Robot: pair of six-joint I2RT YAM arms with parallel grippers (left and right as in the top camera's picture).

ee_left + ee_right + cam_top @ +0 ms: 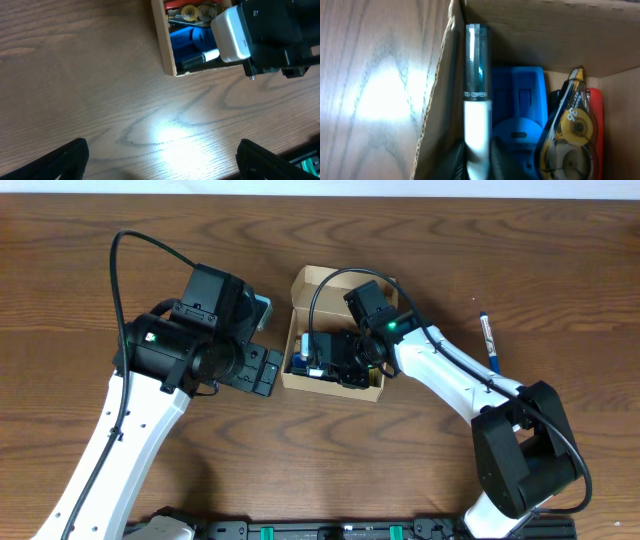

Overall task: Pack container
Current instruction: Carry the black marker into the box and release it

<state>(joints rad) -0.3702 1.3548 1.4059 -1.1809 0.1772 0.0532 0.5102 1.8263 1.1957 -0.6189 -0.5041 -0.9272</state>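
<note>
Left of the container (330, 388), we log the left gripper (160, 162) spread wide over the table (80, 260), just beside its wall. Container sits between both arms, flap open. Inside it, the right gripper (476, 167) pinches a white marker (476, 115) along a side wall.

wooden table (80, 260) | pen (488, 340) lying on it, right side | black rail (340, 531) at near edge
</note>
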